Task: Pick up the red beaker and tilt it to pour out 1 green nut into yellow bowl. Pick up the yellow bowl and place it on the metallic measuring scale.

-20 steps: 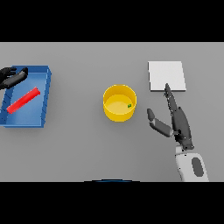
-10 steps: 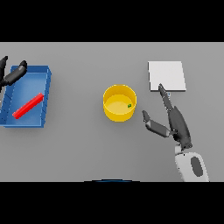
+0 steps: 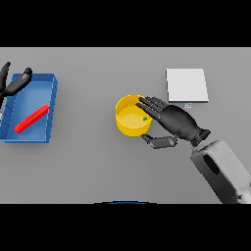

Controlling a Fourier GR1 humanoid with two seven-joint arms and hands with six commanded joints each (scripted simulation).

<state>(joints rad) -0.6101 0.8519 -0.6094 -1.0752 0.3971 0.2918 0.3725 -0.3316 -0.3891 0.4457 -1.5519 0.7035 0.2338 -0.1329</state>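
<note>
While the green nut [image 3: 144, 118] is already sitting inside the yellow bowl [image 3: 128, 125], I'm working the 2nd part of the task: getting a grip on that bowl w/ my right hand [image 3: 179, 122]. The hand is spread, fingers reaching over the bowl's right rim and thumb lying just below-right of its wall, not closed on anything. To do this well, I'm judging I need the fingers down inside the rim and the thumb against the outer wall, then a firm pinch before any lift, keeping the bowl level so the nut isn't rolling out. The metallic measuring scale [image 3: 186, 85] is lying up and right of the bowl, near but apart, so the carry is short. My left hand [image 3: 14, 84] is idling far left of the bowl, fingers relaxed, above the blue tray [image 3: 50, 100] w/ the red beaker [image 3: 32, 118] lying in it.
</note>
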